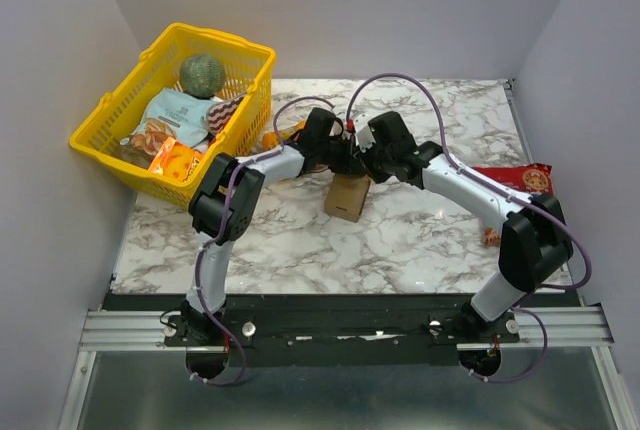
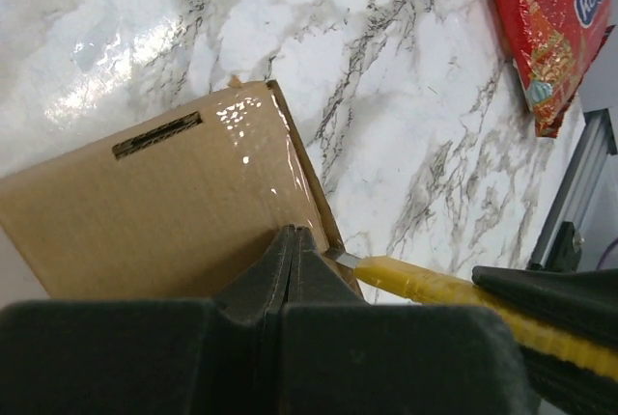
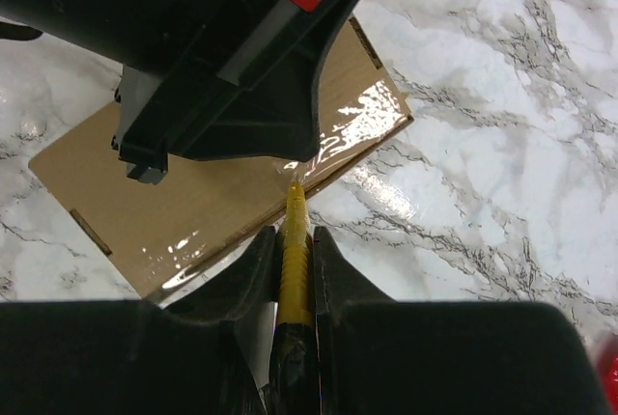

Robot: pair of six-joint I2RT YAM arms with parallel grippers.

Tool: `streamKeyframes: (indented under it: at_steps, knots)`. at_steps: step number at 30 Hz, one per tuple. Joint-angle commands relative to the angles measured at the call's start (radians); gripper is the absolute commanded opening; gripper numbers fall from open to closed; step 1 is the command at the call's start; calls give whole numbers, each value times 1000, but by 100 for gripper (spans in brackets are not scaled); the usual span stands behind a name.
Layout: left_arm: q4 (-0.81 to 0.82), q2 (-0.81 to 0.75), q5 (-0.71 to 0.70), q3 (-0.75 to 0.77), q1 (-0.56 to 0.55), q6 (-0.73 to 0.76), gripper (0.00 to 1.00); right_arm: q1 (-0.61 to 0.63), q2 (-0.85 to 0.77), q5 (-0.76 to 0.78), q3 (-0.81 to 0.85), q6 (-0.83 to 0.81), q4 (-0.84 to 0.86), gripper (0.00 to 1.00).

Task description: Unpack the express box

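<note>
The express box (image 1: pixel 347 197) is a plain brown cardboard box with glossy clear tape, lying mid-table. In the left wrist view the box (image 2: pixel 145 203) fills the lower left, and my left gripper (image 2: pixel 293 239) is shut with its tips pressed on the box top near the middle of the taped edge. My left gripper (image 1: pixel 338 158) sits just behind the box in the top view. My right gripper (image 3: pixel 293 241) is shut on a yellow utility knife (image 3: pixel 294 207) whose blade tip touches the taped box (image 3: pixel 222 193) edge. The knife (image 2: pixel 435 285) also shows beside the left fingers. My right gripper (image 1: pixel 364 162) is beside the left one.
A yellow basket (image 1: pixel 110 110) with snack packets and a green ball stands at the back left. A red snack bag (image 1: pixel 515 178) lies at the right edge, also in the left wrist view (image 2: pixel 546 19). A small orange item (image 1: pixel 270 137) lies behind the left arm.
</note>
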Motion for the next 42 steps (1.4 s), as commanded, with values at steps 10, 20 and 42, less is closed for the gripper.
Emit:
streamKeyframes:
  at_steps: [10,20,42]
  knots:
    - [-89,-309,90,-162,172,126,0,17,82,-5,119,-41,-2,0]
    - [-293,-404,100,-356,172,447,0,19,119,-38,153,-33,7,1]
    - [-498,-476,55,-298,119,677,0,19,106,-8,101,-53,-8,1]
